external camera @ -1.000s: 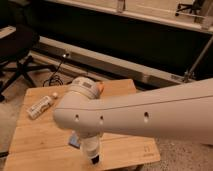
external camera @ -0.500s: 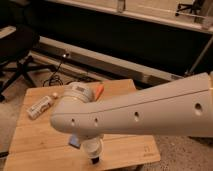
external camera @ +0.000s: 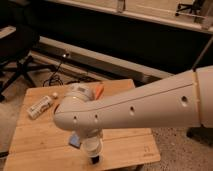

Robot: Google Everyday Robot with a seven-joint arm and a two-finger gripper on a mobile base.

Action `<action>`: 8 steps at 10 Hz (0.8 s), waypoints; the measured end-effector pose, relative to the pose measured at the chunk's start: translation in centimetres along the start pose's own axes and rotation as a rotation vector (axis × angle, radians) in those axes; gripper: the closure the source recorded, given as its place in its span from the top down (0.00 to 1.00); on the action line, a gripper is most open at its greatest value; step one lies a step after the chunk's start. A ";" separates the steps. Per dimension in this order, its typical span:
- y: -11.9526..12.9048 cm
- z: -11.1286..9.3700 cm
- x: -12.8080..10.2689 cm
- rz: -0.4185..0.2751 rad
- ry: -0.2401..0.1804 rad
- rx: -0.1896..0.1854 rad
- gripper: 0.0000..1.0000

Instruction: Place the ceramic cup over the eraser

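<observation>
The ceramic cup is a small white cylinder hanging just under the wrist of my arm, low over the front edge of the wooden table. My gripper is mostly hidden behind the wrist and seems shut on the cup's top. The eraser shows as a small black block right under the cup's lower rim. Whether the cup touches it I cannot tell.
A blue sponge pad lies just left of the cup. A white labelled bottle lies at the table's left. A red-orange bowl peeks out behind my arm. The forearm spans the right side. An office chair stands at the far left.
The wrist and forearm have sunk slightly and shifted a little left. The cup stays at almost the same spot over the black block.
</observation>
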 end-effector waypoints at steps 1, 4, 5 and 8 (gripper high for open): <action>0.2 0.5 -0.1 -0.005 0.007 -0.010 0.00; 0.4 1.7 -0.5 -0.015 0.023 -0.028 0.00; 0.4 2.0 -0.5 -0.017 0.027 -0.029 0.00; 0.0 2.9 -0.1 -0.015 0.039 -0.026 0.00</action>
